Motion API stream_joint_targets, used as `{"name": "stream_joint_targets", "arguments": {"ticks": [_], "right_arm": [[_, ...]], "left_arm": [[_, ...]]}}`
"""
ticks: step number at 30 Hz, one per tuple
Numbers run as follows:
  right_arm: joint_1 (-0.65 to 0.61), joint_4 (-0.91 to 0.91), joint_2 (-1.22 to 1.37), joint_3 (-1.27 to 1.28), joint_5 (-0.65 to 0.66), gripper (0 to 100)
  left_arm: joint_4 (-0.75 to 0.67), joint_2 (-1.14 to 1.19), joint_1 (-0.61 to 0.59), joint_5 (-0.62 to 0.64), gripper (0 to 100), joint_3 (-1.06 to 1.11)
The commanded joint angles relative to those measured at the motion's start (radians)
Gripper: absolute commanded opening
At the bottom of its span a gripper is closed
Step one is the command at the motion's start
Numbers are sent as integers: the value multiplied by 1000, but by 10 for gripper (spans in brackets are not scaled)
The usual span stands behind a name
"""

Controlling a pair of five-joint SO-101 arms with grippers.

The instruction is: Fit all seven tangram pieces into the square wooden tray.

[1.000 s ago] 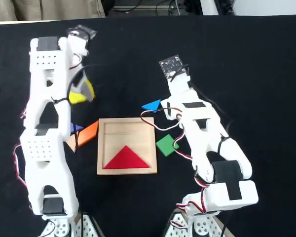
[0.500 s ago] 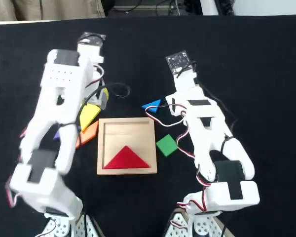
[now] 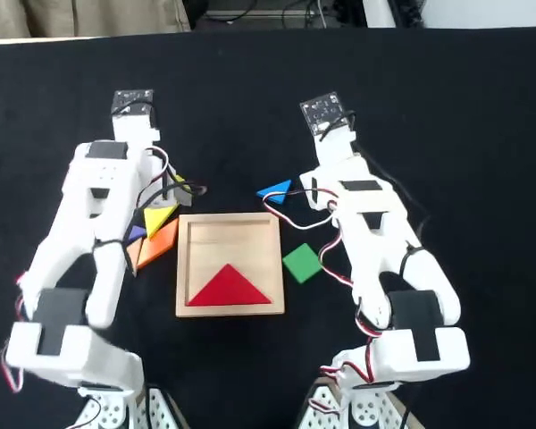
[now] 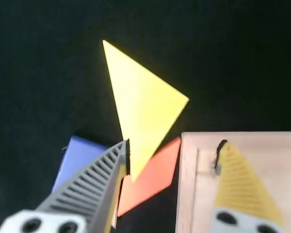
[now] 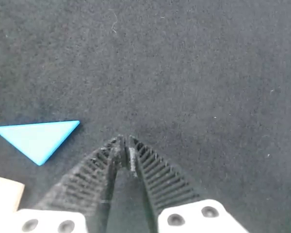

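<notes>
**Open gripper hovering over a yellow triangle beside the tangram tray**

Looking down on a table (image 3: 482, 179) draped edge to edge in black cloth. Catching a strip of room along the far edge: beige fabric (image 3: 89, 16) at one corner, dark cables (image 3: 277, 11) in the middle, a pale surface (image 3: 491, 11) at the other corner.

Showing the square wooden tray (image 3: 181, 268) lying flat mid-table and holding just a red triangle (image 3: 230, 288) against its near rim.

Spreading the left gripper (image 4: 173, 144) wide and grasping nothing, one finger over the tray's corner, the other at the tip of the yellow triangle (image 4: 143, 104). Finding that triangle just outside the tray's far left corner, overlapping an orange piece (image 4: 150, 177), with a blue piece (image 4: 80, 160) beside it.

Pinching the right gripper (image 5: 122, 143) closed on nothing, above bare cloth near a light blue triangle (image 5: 39, 136).

Finding a green square (image 3: 301, 263) just beside the tray's right rim.
</notes>
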Motion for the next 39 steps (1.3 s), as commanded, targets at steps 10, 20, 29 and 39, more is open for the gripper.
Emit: {"name": "stream_joint_targets", "arguments": {"ticks": [10,20,29,39], "right_arm": [[-12,-2,1,-47,8,11],[-14,-2,1,-47,8,11],[-15,-2,1,-45,8,11],[-15,-2,1,-38,8,11]], "left_arm": [[167,316,-21,161,301,-397],[258,282,-76,170,295,-412],[348,285,-70,364,300,-438],[345,287,-113,318,305,-452]]}}
